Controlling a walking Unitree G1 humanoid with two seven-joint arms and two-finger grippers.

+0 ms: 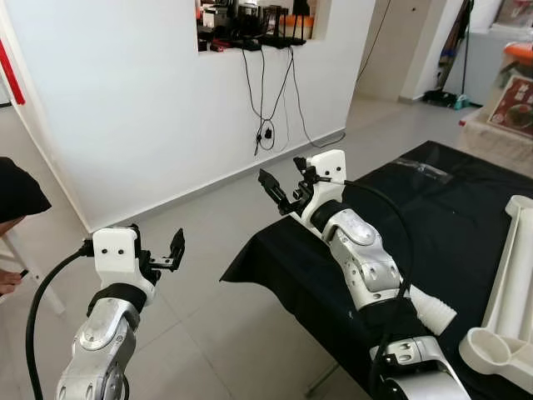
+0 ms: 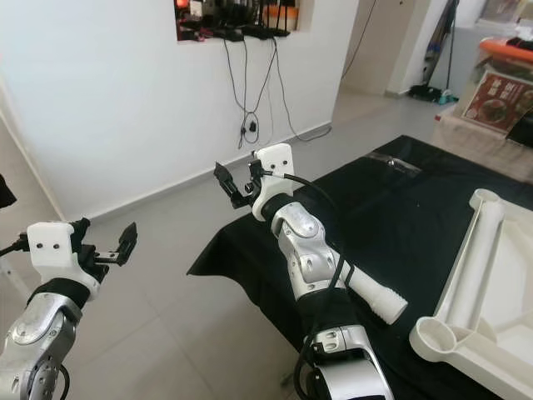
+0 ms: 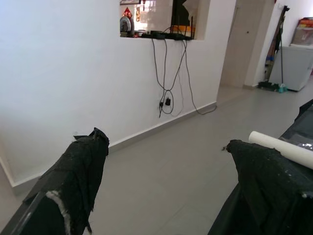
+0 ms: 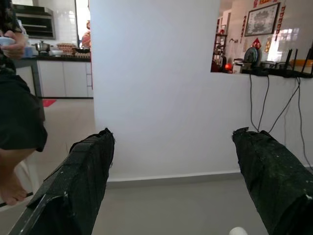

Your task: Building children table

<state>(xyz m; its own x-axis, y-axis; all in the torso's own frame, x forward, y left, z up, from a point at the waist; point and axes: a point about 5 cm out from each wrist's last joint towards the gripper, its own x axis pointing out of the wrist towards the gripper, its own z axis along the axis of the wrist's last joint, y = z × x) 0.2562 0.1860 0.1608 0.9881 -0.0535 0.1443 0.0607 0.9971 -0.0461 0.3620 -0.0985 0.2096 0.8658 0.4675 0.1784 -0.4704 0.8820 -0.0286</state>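
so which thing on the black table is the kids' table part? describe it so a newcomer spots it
Find the black-draped table on the robot's right. At its near right edge lies the white plastic tabletop, flat, with a raised rim. Its round corner socket and pale colour set it apart from the dark cloth.

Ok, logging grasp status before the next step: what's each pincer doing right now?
Left pincer: open, holding nothing, raised over the floor.
Right pincer: open, holding nothing, raised by the black table's corner.

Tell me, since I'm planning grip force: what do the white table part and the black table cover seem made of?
The white table part looks like moulded plastic: smooth, matte-satin, with rounded sockets and raised rims. The black cover looks like thin woven cloth, matte, draping over the table's corner with soft folds.
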